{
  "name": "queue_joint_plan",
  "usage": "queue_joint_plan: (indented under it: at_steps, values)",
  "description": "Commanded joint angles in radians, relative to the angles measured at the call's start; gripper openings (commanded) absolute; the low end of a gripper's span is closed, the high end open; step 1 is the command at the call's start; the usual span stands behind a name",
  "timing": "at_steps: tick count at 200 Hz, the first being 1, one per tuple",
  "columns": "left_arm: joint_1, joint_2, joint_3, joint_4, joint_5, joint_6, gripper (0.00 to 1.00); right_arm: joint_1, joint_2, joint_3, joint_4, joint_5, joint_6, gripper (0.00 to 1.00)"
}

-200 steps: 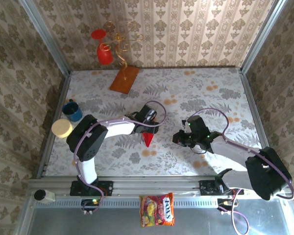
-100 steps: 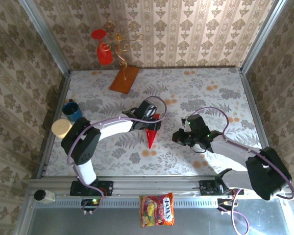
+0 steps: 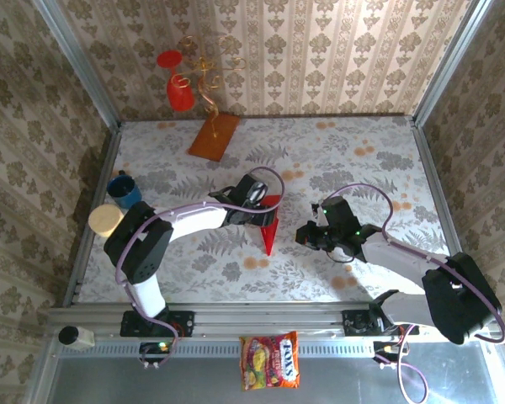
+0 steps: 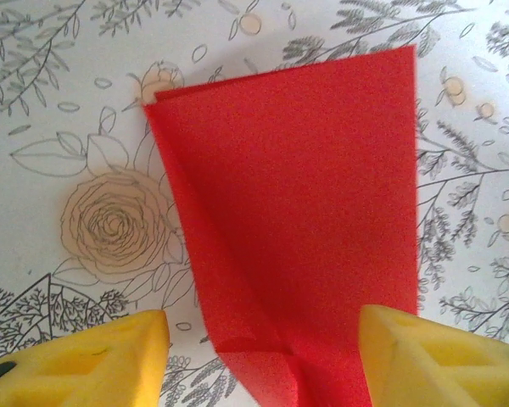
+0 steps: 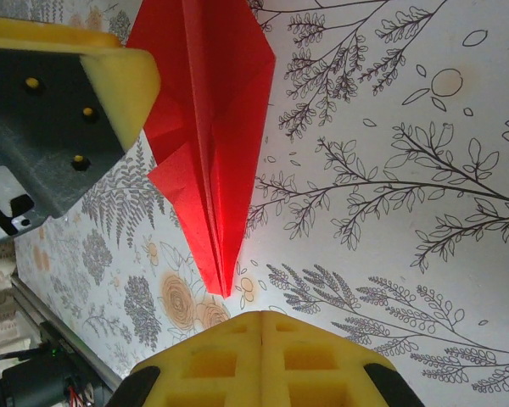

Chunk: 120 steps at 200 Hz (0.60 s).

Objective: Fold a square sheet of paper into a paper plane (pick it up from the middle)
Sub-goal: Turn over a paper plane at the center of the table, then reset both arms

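Floral counter stretches out beneath. Your left fingers are spread wide, straddling the broad end of the paper plane at mid-counter without pinching it. Your right fingers are pressed together, empty, just right of its tip. Folding looks essentially done; perhaps only a final crease remains.

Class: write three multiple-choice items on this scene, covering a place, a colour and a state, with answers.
1. Where does the slim bright red folded paper plane lie? A on the orange-brown board; B on the floral table by the left pincer; C in the blue cup.
2. What colour are that pincer's foam fingertips? A black; B green; C yellow.
3. The left pincer is: A open, fingertips apart; B shut tight; C carrying the blue cup.
Answers: B, the top view shows it; C, both tips are yellow; A, a wide gap separates them.
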<state>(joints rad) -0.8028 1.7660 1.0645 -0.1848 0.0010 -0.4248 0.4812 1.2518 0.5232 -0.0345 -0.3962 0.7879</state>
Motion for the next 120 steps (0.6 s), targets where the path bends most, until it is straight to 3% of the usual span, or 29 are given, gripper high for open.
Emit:
queue_joint_plan:
  at_steps: [1, 88, 109, 120]
  values:
    - [0.01, -0.003, -0.023, 0.01, 0.007, 0.007, 0.61, -0.004, 0.005, 0.024, -0.019, -0.007, -0.013, 0.0]
    - [0.057, -0.133, -0.062, 0.048, 0.028, 0.015, 0.64, -0.006, -0.011, 0.046, -0.053, 0.003, -0.024, 0.0]
    - [0.086, -0.212, -0.077, 0.036, 0.024, 0.02, 0.66, -0.014, -0.027, 0.074, -0.086, 0.014, -0.034, 0.05]
    - [0.103, -0.259, -0.087, 0.024, 0.02, 0.028, 0.67, -0.027, -0.04, 0.095, -0.114, 0.023, -0.044, 0.12]
